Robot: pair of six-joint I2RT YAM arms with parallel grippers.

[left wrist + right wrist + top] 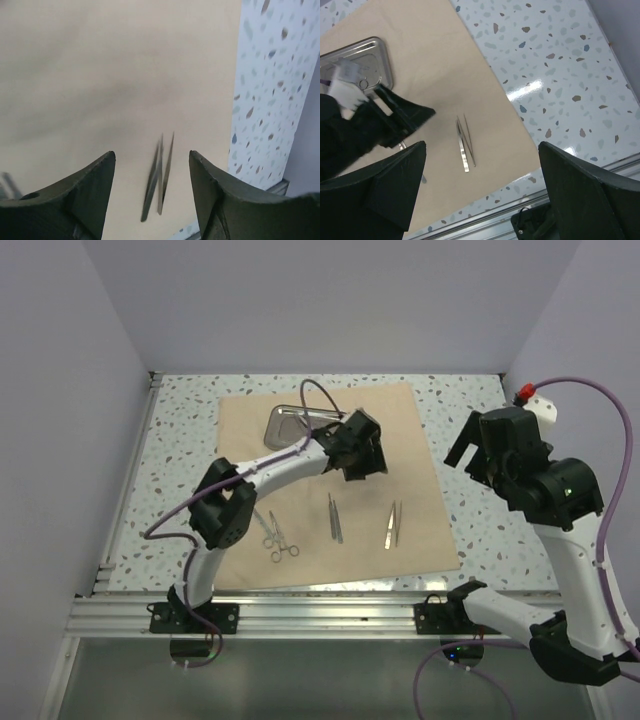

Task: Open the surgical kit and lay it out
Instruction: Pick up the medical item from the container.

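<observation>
Surgical kit [420, 480] from above: cloth wrap [400, 420] spread flat, tray [285, 425] far side, scissors [280, 540], forceps [335, 518], tweezers [393, 525] nearer me. Left wrist: my left gripper [152, 153] gapes empty; the tweezers ahead look light, stiff, slippery, so I'd pinch mid-shank. Right wrist: my right gripper [482, 145] is spread wide, empty.

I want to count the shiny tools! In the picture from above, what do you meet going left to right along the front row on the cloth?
scissors with ring handles → middle tweezers → right tweezers
</observation>
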